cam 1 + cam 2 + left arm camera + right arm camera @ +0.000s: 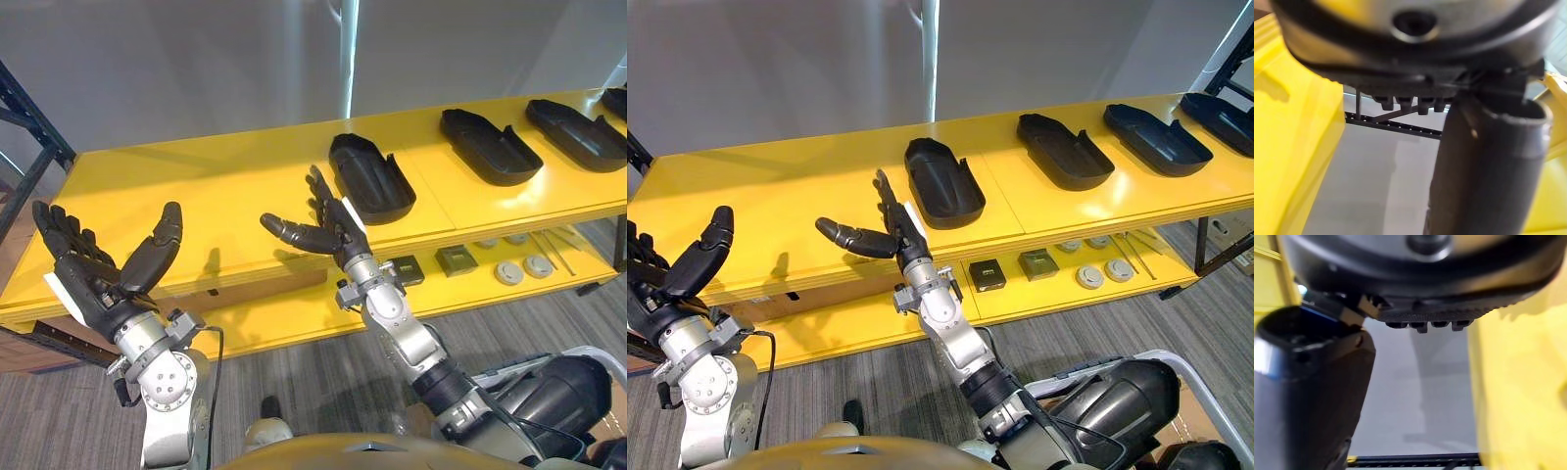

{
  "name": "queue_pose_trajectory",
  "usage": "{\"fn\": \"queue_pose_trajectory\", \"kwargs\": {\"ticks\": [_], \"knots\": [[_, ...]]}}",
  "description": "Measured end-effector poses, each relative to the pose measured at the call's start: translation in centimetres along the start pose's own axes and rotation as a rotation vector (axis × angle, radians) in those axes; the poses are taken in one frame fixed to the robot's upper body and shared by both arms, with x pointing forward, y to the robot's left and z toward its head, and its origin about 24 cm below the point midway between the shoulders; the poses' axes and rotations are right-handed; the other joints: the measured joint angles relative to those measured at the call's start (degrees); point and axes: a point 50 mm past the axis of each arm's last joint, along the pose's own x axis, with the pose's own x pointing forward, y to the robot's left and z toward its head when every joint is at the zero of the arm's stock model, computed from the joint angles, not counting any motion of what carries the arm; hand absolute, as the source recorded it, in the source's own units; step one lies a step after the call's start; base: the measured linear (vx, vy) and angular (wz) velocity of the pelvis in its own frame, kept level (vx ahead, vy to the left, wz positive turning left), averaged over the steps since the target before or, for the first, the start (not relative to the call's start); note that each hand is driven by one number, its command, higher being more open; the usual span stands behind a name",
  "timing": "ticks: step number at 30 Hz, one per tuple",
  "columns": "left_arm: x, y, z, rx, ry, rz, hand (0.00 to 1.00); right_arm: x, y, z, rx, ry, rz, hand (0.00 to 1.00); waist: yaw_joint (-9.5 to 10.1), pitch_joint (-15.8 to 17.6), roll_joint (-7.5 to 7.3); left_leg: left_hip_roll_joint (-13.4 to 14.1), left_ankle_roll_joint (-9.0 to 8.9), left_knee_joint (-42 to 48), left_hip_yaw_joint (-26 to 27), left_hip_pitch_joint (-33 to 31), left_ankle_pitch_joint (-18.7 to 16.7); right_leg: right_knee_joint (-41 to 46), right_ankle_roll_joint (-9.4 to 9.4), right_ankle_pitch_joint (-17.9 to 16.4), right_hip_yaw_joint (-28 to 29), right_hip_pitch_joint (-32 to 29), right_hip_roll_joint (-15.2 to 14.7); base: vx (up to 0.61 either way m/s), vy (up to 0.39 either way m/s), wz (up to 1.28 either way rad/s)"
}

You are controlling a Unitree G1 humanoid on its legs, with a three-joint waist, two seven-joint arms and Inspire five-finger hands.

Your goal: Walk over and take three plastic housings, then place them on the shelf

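Holding left arm (pixel 167 392) upright at lower left. Holding left hand (pixel 96 279) palm-inward above the wrist, fingers (pixel 61 230) straight and pointing upward, thumb (pixel 157 245) standing apart opposite them; gripping nothing. Holding right arm (pixel 421 357) stretched forward and leftward from lower right. Presenting right hand (pixel 338 237) likewise spread: fingers extended upward, thumb sticking out sideways toward the left hand; clasping nothing. Holding both hands well apart from each other.

Bright yellow shelf (pixel 225 186), glossy black plastic housings (pixel 370 178) on it, plain pale grey wall (pixel 196 59) behind the shelf, dark grey streaked carpet (pixel 294 377) below it
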Motion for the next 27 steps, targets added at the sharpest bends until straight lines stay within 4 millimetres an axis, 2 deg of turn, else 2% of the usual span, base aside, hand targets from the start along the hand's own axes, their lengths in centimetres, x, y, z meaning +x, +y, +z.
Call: {"fn": "queue_pose_trajectory", "kwargs": {"ticks": [1,3,4,5,6,7,10,11,15,19,24,27], "knots": [[0.1,0.2,0.0,0.005,-0.005,0.008,1.00,-0.4,-0.9,1.9,0.022,-0.091,-0.041,1.00,-0.05,0.0,-0.02,0.0,-0.03,0.0,0.2,0.3,0.0,0.0,0.01,0.0,0.2,0.2,0.0,0.01,-0.019,-0.06],[0.3,0.4,0.1,0.010,-0.013,0.016,1.00,-1.0,-2.7,4.2,0.035,-0.198,-0.133,1.00,-0.26,0.0,-0.04,0.0,-0.10,0.0,0.4,0.8,-0.1,-0.1,0.02,0.0,0.3,0.6,0.0,0.00,-0.013,-0.09],[0.5,0.6,0.2,0.015,-0.020,0.024,1.00,-2.1,-5.2,6.2,0.012,-0.290,-0.278,1.00,-0.28,0.0,-0.07,0.0,-0.07,0.0,0.9,1.2,-0.4,-0.1,-0.03,0.0,0.9,0.6,0.0,-0.02,-0.005,-0.15],[0.5,0.7,0.2,0.018,-0.022,0.029,1.00,-2.6,-6.2,6.8,0.000,-0.316,-0.337,1.00,-0.33,0.0,-0.08,0.0,-0.23,0.0,1.3,1.4,-0.7,-0.2,-0.14,-0.1,1.3,0.6,0.0,-0.04,0.004,-0.26],[0.7,0.9,0.3,0.024,-0.026,0.038,1.00,-3.7,-8.1,7.5,-0.028,-0.345,-0.454,1.00,-0.64,-0.1,-0.08,0.1,-0.18,0.0,2.1,1.6,-1.2,-0.7,0.18,-0.1,1.7,0.6,0.0,-0.04,0.005,-0.20],[0.8,1.2,0.4,0.030,-0.034,0.049,1.00,-5.0,-9.9,7.8,-0.065,-0.349,-0.565,1.00,-1.78,-0.2,-0.06,0.1,-0.18,0.0,2.6,1.5,-1.2,-1.2,0.27,-0.1,1.9,0.5,0.1,-0.04,0.004,-0.16],[1.0,1.4,0.4,0.039,-0.038,0.058,1.00,-7.5,-12.4,7.3,-0.146,-0.276,-0.706,1.00,-3.46,-0.4,0.34,0.3,-0.21,0.0,4.0,1.5,-1.5,-2.8,0.33,0.1,3.6,0.0,0.8,0.00,-0.002,-0.22],[1.1,1.3,0.4,0.030,-0.035,0.043,1.00,-8.4,-12.8,6.8,-0.165,-0.235,-0.721,1.00,-3.80,-0.4,0.41,0.5,-0.30,0.0,4.9,1.5,-1.6,-3.2,0.31,0.7,4.1,-0.3,1.1,0.03,-0.008,-0.33],[1.1,0.0,0.3,-0.070,0.014,-0.086,1.00,-9.5,-13.1,5.6,-0.177,-0.132,-0.665,1.00,-4.96,-0.4,0.71,0.6,-0.36,0.2,5.2,1.6,-1.3,-3.1,0.26,1.5,4.6,-0.6,1.2,0.07,-0.017,-0.07],[1.3,-0.8,0.5,-0.093,0.000,-0.192,1.00,-9.2,-13.1,4.3,-0.196,-0.046,-0.540,1.00,-4.75,-0.3,0.59,0.5,-0.38,0.2,5.1,1.6,-1.2,-2.9,0.28,1.6,4.6,-0.5,1.1,0.05,-0.003,0.04],[1.5,-1.2,0.7,-0.072,-0.016,-0.280,1.00,-8.9,-13.7,2.2,-0.195,0.057,-0.484,1.00,-4.21,0.1,-0.01,0.5,-0.37,0.2,4.9,1.5,-1.3,-2.9,0.25,1.4,4.4,-0.3,1.1,0.01,-0.002,0.03],[1.6,-1.2,0.8,-0.068,-0.019,-0.290,1.00,-8.8,-13.8,1.9,-0.193,0.066,-0.479,1.00,-4.21,0.3,-0.39,0.5,-0.29,0.1,4.7,1.5,-1.3,-2.9,0.15,1.0,4.2,-0.2,1.0,0.00,0.000,0.00]]}}
